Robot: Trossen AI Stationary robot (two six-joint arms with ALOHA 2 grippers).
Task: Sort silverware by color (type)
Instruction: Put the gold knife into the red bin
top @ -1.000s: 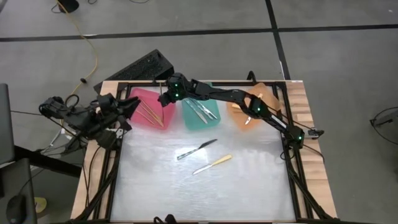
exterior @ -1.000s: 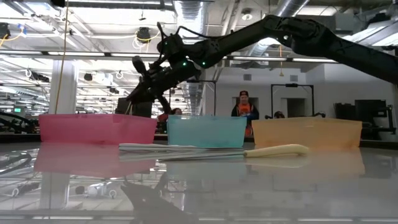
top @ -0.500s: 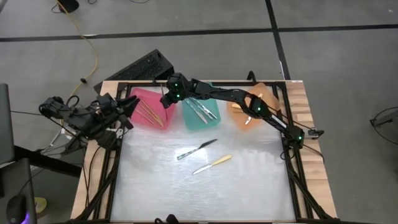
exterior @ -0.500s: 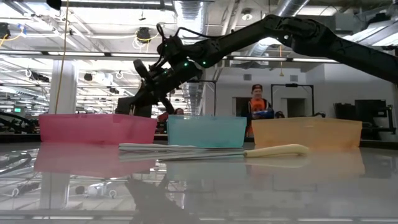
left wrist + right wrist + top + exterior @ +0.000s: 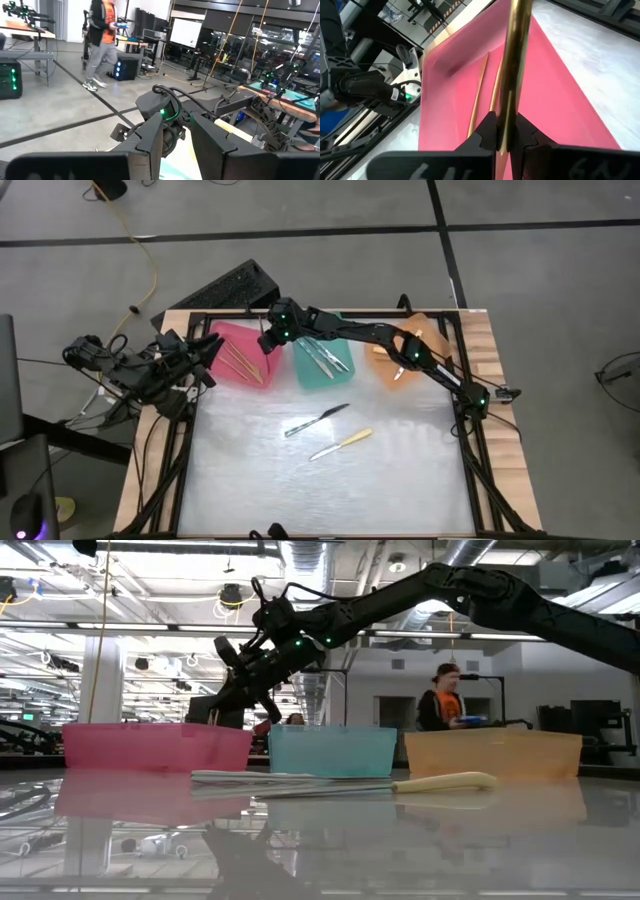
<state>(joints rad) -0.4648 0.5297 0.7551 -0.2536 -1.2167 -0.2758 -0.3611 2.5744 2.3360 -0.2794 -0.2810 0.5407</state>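
Note:
My right gripper (image 5: 268, 332) reaches over the far right corner of the pink tray (image 5: 232, 338), shut on a slim gold-tan utensil (image 5: 516, 60). Two more gold-tan utensils (image 5: 479, 95) lie on the pink tray's floor. Silvery utensils (image 5: 325, 360) lie in the teal tray (image 5: 322, 380). A dark-handled knife (image 5: 315, 420) and a pale yellow-handled knife (image 5: 342, 443) lie flat on the table's middle. My left gripper (image 5: 208, 350) waits, open, at the table's left edge beside the pink tray. My right gripper pinches the gold-tan utensil between its two fingers (image 5: 487, 131), which lie across the shaft (image 5: 508, 112). The utensil runs on past the fingertips, slanting down over the pink tray. In the low view its lower end (image 5: 212, 717) drops behind the tray's wall; whether it touches the floor is hidden.
The orange tray (image 5: 428, 332) stands to the right of the teal one, all three in a row along the far edge. A dark keyboard-like object (image 5: 225, 288) lies beyond the far left corner. A person (image 5: 447, 700) walks in the room behind.
My right gripper has turned slightly over the pink tray, still shut on the gold-tan utensil. The knives on the table have stayed put. The person behind has walked toward the right.

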